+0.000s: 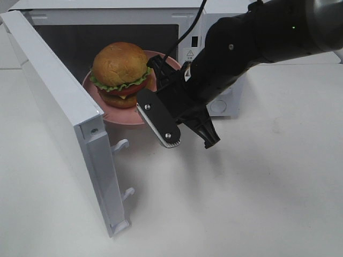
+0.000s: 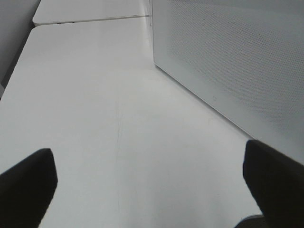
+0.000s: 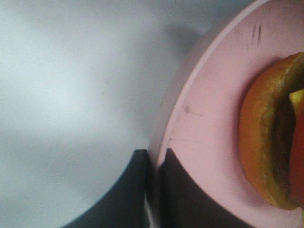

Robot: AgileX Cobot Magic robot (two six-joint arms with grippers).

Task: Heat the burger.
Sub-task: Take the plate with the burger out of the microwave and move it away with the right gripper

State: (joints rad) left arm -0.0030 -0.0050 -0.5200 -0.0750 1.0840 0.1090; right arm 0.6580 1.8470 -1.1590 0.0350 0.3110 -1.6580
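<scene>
White tabletop (image 1: 268,187); microwave (image 1: 107,16) at rear, door (image 1: 59,118) swung open. Burger (image 1: 120,72) is carried on a pink plate (image 1: 115,115) at the oven mouth. Right pincer (image 3: 153,190) is clenched on the plate rim; left pincer (image 2: 147,185) is released, empty. Risk: the tall burger may be toppled by a tilted plate or a knock against the door.

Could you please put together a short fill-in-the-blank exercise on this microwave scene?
1. The burger sits on a round plate whose colour is ____.
2. The right gripper has its jaws shut on the plate's ____.
3. The microwave has its door standing ____.
4. The left gripper holds ____ between its wide jaws.

Missing words: pink; rim; open; nothing
</scene>
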